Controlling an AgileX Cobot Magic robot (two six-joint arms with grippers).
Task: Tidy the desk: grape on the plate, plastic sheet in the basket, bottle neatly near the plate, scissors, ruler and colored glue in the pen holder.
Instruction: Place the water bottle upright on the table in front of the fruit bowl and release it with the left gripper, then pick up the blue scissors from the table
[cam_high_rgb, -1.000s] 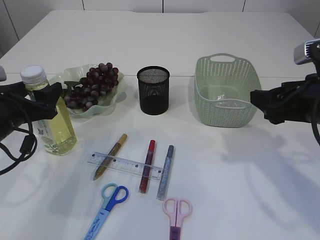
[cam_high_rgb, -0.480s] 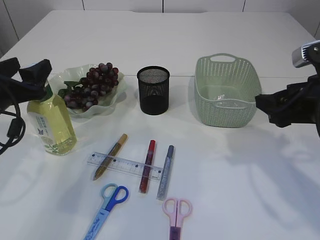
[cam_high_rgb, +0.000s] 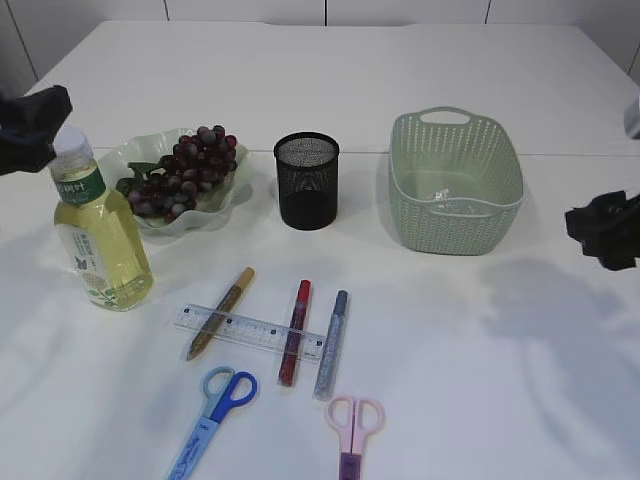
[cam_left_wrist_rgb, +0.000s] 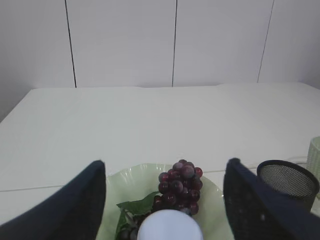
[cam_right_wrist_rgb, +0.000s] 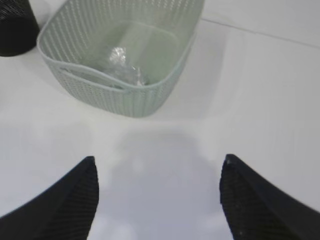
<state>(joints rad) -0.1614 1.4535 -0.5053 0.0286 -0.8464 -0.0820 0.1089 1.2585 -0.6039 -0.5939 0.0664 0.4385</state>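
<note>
The bottle (cam_high_rgb: 98, 234) of yellow liquid stands upright left of the green plate (cam_high_rgb: 232, 185), which holds the grape bunch (cam_high_rgb: 185, 170). My left gripper (cam_high_rgb: 33, 128) is open and empty, just above and in front of the bottle cap (cam_left_wrist_rgb: 170, 226). The black mesh pen holder (cam_high_rgb: 307, 180) stands mid-table. The green basket (cam_high_rgb: 455, 180) holds the crumpled plastic sheet (cam_right_wrist_rgb: 125, 67). The ruler (cam_high_rgb: 248, 331), gold (cam_high_rgb: 222, 310), red (cam_high_rgb: 295, 331) and silver (cam_high_rgb: 332, 343) glue pens, blue scissors (cam_high_rgb: 215, 410) and pink scissors (cam_high_rgb: 353, 425) lie at the front. My right gripper (cam_high_rgb: 608, 232) is open and empty, right of the basket.
The white table (cam_high_rgb: 480, 370) runs to a far edge against white wall panels (cam_left_wrist_rgb: 170, 42). The plate and grapes also show in the left wrist view (cam_left_wrist_rgb: 181, 187).
My left gripper has risen up and back to the left; the bottle stays standing. My right gripper has drawn back to the right, away from the basket.
</note>
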